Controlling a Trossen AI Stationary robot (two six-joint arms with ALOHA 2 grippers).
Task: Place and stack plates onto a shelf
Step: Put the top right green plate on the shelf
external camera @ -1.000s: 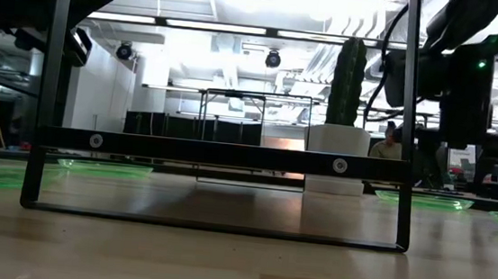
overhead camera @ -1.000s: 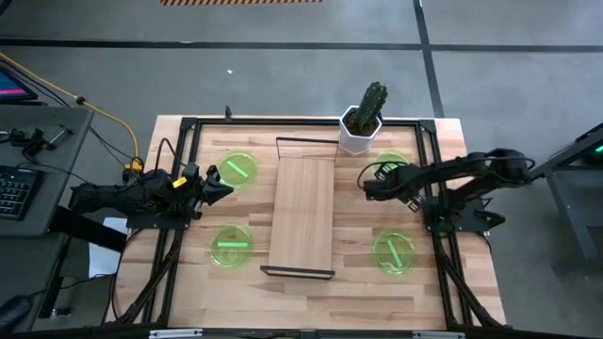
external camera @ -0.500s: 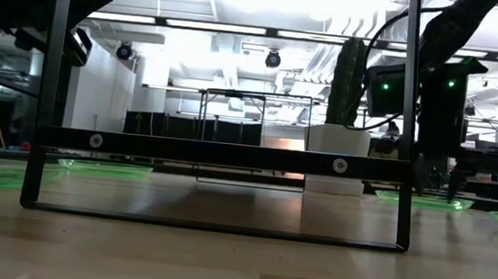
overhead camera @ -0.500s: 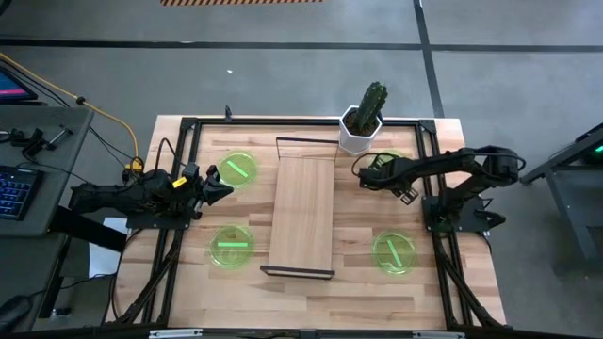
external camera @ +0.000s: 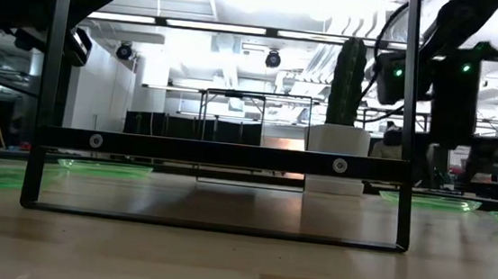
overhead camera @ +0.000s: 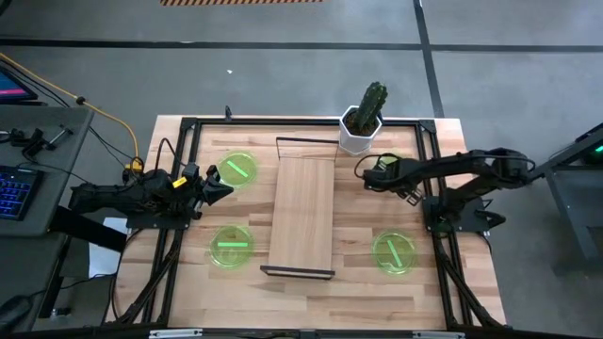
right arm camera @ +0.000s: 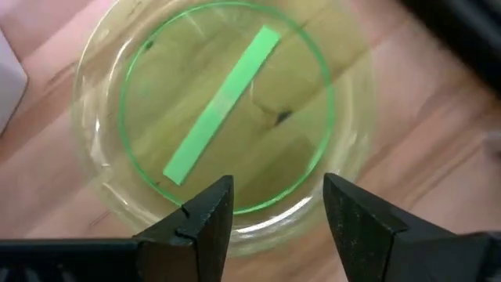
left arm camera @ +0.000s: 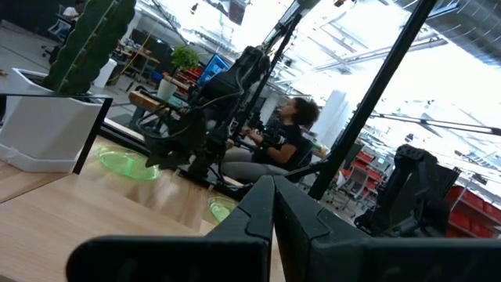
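Observation:
Four green plates lie flat on the tabletop: far left, near left, near right, and far right, which is partly hidden under my right arm. The shelf stands between them on its black end frames. My right gripper is open and points down over the far right plate; its fingers stand above the plate's rim, and I see no contact. My left gripper is shut and waits beside the far left plate.
A cactus in a white pot stands at the table's far edge, close to my right gripper and the shelf's far end. Black frame rails run along the table's sides. A seated person shows beyond the table.
My right gripper has moved a little toward the table's far edge and now stands over the far right plate. The plates and the shelf have stayed where they were.

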